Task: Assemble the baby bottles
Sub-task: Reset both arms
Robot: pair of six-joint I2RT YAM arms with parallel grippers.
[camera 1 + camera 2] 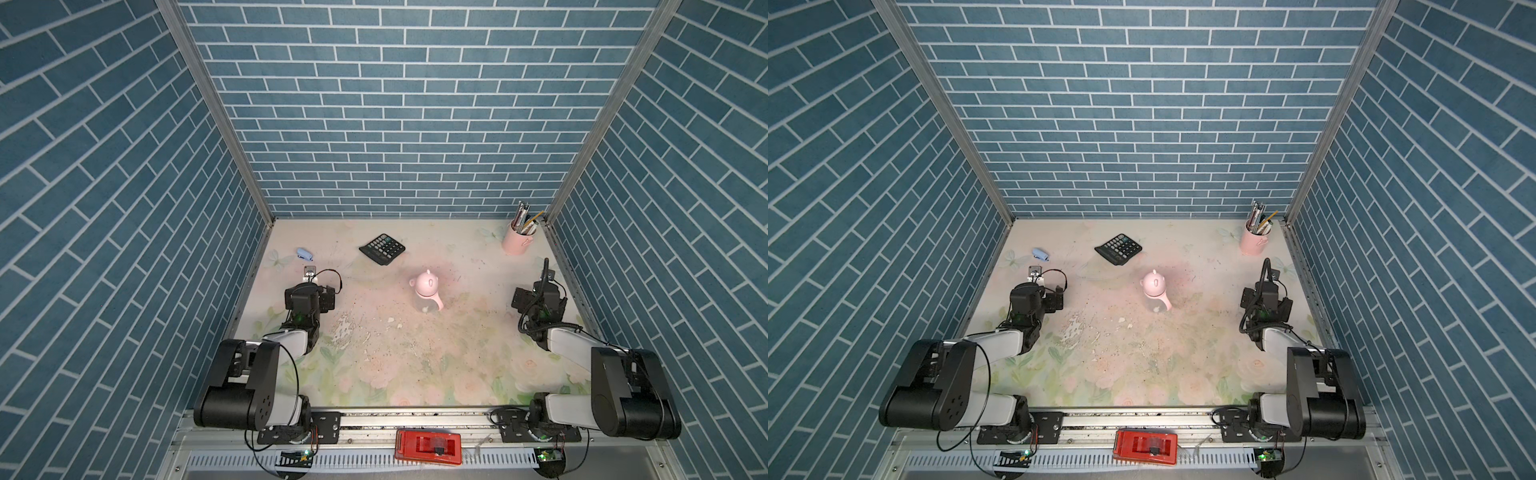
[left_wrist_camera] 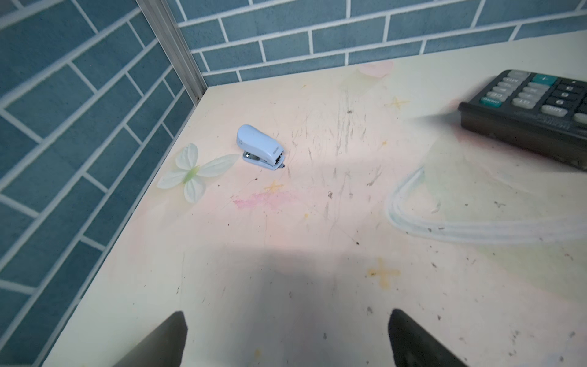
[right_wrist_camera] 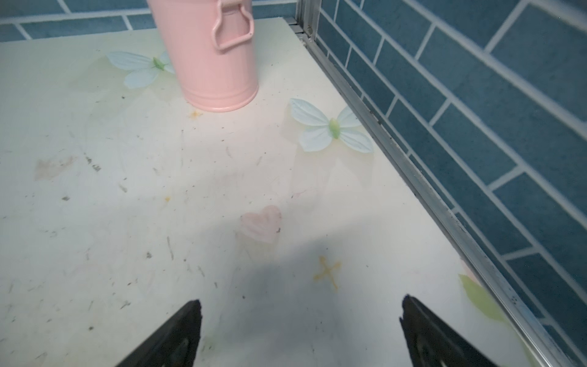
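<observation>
Top views: I saw baby bottle (image 1: 427,291) upright near desk (image 1: 457,353) ctr, long axis vertical, eared cap up, handle loop toward near-right. Wrist cams: L pincer (image 2: 286,317) & R pincer (image 3: 301,302) both spread, empty.

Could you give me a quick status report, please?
Open and empty: left gripper, right gripper. The baby bottle upright mid-table, eared cap on. The calculator behind it, apart.
</observation>
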